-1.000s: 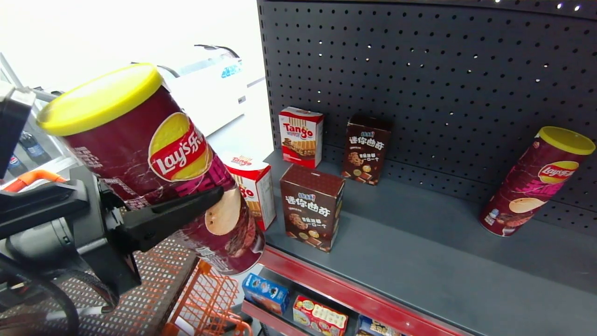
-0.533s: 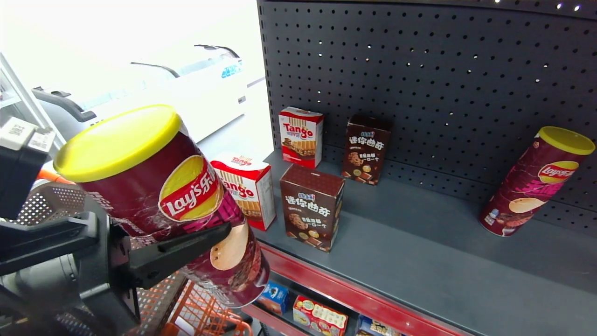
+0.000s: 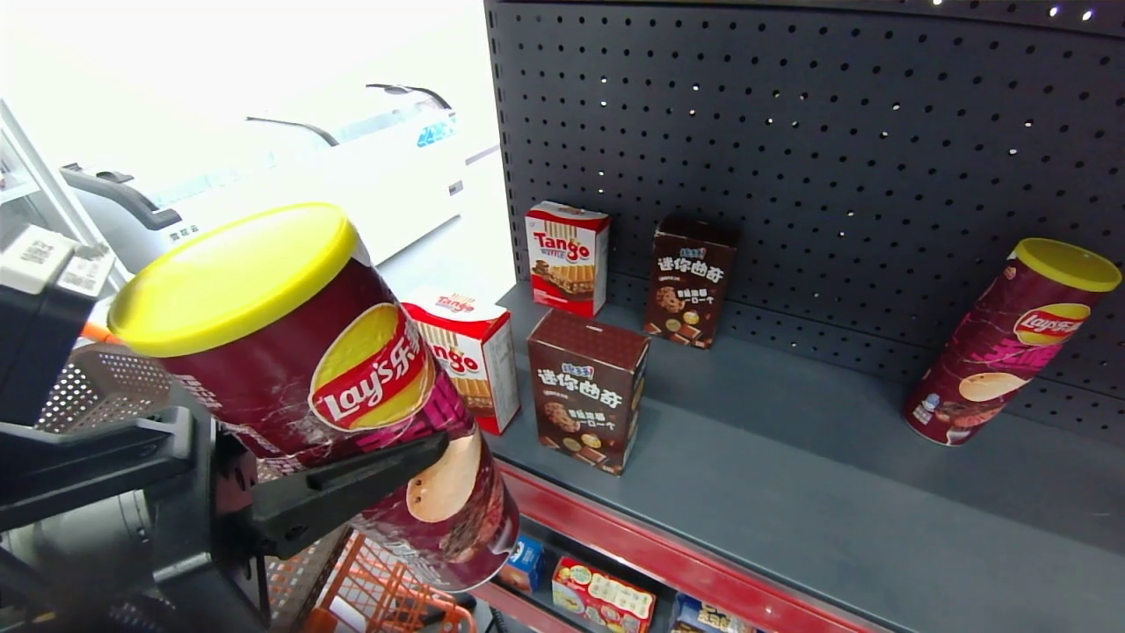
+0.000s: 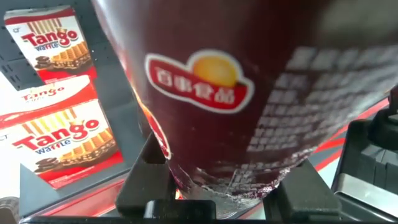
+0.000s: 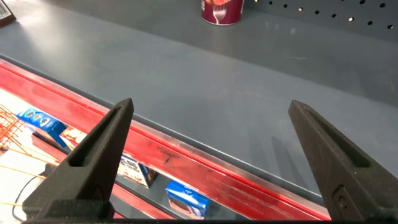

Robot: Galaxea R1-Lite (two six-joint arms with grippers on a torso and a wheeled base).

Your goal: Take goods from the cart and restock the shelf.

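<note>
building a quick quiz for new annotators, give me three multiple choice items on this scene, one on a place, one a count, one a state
1. Where is the shelved chips can?
A) between two wafer boxes
B) at the right end of the shelf, by the pegboard
C) lying on the red front edge

2. How many dark brown boxes stand on the shelf?
A) one
B) two
C) four

3. The left gripper is:
A) open, empty
B) shut on a wafer box
C) shut on a second chips can

Key: 1 B, it stands far right; 2 B, one in front, one behind; 3 C, its fingers clamp the can's body.
</note>
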